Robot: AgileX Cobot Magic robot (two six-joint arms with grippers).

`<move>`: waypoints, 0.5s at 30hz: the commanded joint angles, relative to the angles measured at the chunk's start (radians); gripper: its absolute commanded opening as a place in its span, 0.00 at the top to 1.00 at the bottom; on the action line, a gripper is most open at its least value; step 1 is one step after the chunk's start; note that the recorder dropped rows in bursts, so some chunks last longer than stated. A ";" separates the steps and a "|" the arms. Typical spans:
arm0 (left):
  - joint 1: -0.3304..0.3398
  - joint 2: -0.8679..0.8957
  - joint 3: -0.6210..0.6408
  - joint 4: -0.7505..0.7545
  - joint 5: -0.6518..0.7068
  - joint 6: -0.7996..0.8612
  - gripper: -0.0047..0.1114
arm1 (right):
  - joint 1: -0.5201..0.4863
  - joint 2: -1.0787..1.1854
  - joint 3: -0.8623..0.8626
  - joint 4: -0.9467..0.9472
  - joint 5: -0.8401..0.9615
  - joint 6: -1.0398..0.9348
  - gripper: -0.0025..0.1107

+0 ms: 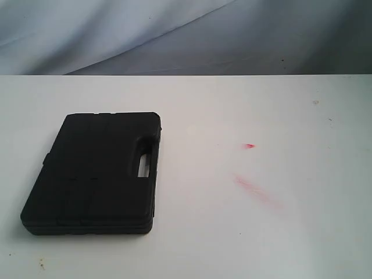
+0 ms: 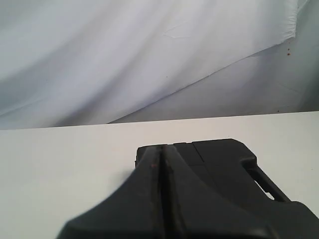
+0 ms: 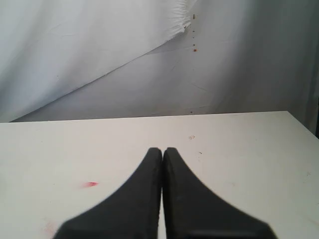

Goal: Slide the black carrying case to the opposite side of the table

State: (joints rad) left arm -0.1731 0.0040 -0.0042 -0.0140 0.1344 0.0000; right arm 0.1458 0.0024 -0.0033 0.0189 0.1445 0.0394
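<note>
The black carrying case (image 1: 96,172) lies flat on the left part of the white table (image 1: 261,232), its handle slot facing the middle. No arm shows in the exterior view. In the left wrist view my left gripper (image 2: 160,149) is shut and empty, its tips held in front of the case (image 2: 234,169), which lies just beyond and beneath them. In the right wrist view my right gripper (image 3: 162,151) is shut too, empty, over bare table (image 3: 239,164), with no case in that view.
Red smears (image 1: 256,190) and a small red mark (image 1: 250,146) stain the table right of the case. A grey-white cloth backdrop (image 1: 186,35) hangs behind the far edge. Small dark specks (image 1: 315,103) dot the far right.
</note>
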 commanded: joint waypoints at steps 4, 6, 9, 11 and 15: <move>-0.005 -0.004 0.004 0.000 -0.002 0.010 0.96 | -0.007 -0.002 0.003 0.003 -0.008 -0.006 0.98; -0.005 -0.004 0.004 0.000 -0.002 0.010 0.96 | -0.007 -0.002 0.003 0.003 -0.008 -0.006 0.98; -0.005 -0.004 0.004 0.000 -0.002 0.008 0.96 | -0.007 -0.002 0.003 0.003 -0.008 -0.006 0.98; -0.005 -0.004 0.004 0.000 -0.002 0.008 0.96 | -0.007 -0.002 0.003 0.003 -0.008 -0.006 0.98; -0.005 -0.004 0.004 -0.008 0.001 0.008 0.96 | -0.007 -0.002 0.003 0.003 -0.008 -0.006 0.98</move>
State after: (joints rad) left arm -0.1731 0.0040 -0.0042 -0.0140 0.1344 0.0000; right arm 0.1458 0.0024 -0.0033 0.0189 0.1445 0.0394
